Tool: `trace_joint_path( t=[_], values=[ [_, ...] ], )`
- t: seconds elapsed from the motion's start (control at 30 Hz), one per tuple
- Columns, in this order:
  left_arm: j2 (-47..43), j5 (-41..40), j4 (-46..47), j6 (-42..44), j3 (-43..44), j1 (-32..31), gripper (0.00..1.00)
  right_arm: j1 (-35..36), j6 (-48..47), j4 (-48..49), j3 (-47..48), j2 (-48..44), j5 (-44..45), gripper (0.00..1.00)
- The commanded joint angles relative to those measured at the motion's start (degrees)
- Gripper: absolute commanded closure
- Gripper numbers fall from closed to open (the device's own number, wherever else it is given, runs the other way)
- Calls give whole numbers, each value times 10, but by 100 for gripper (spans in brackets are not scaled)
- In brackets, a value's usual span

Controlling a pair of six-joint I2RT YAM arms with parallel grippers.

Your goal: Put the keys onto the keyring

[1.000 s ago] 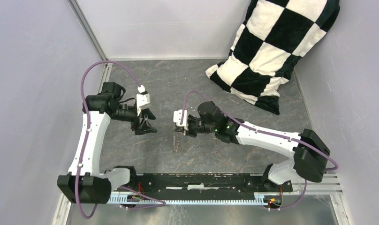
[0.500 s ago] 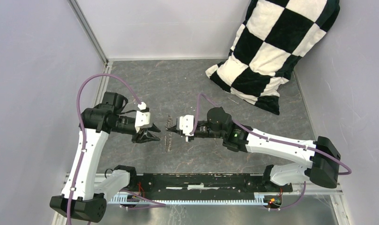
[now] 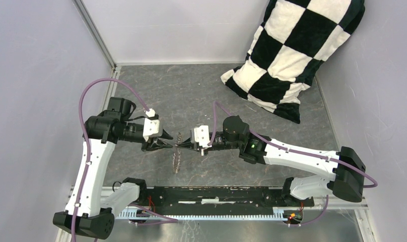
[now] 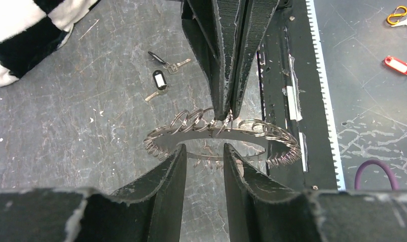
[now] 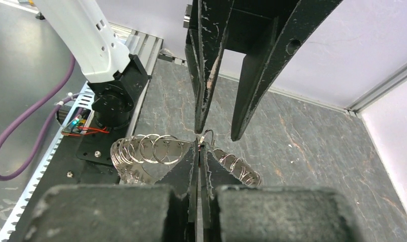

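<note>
- My right pincer (image 5: 199,147) was shut tight on the rim of the keyring (image 3: 177,159), gripping it at the middle of the overhead view. My guess at the reason: carried clear of the table (image 4: 65,126), the ring gave a free edge to work a key onto.
- My left pincer (image 4: 203,150) stood part open, with a plain gap between the fingers. In the left wrist view they straddled the near arc of the ring, opposite the right-hand pinch. I could not tell whether either pad touched metal, and nothing was clamped in it.
- I read the two-sided approach as a steadying hold: one side fixing the ring, the other coming in to brace it or part its coil.
- The keys (image 4: 160,81) lay loose on the table, upper left of centre in the left wrist view, close together and well apart from the ring. Neither pincer had them.
- Ring attitude: from overhead it showed edge-on, a thin streak running up and down the frame with its lower end leaning slightly left. So it stood on edge, flat faces turned toward the two pincers.
- From the left wrist it looked like a flattened oval, long axis left to right across the frame.
- Judged: threading not yet begun.
</note>
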Motion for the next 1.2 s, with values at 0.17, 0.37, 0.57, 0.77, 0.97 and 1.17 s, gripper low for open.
trace_joint_path(
  t=[0.17,0.37,0.57,0.77,0.97,1.17],
  values=[
    [-22,44,11,38,24,-9,63,2,28,57,31,6,-37,100],
    [-40,29,12,45,16,-12,80,2,44,74,35,11,-44,100],
    [-56,15,12,62,9,-14,91,2,59,84,44,16,-56,100],
    [-62,24,11,62,10,-14,91,2,72,85,53,23,-60,100],
    [-65,46,32,20,8,-14,98,2,87,81,65,31,-37,92],
    [-70,51,95,-72,8,-14,98,2,81,65,43,3,26,52]
  ],
)
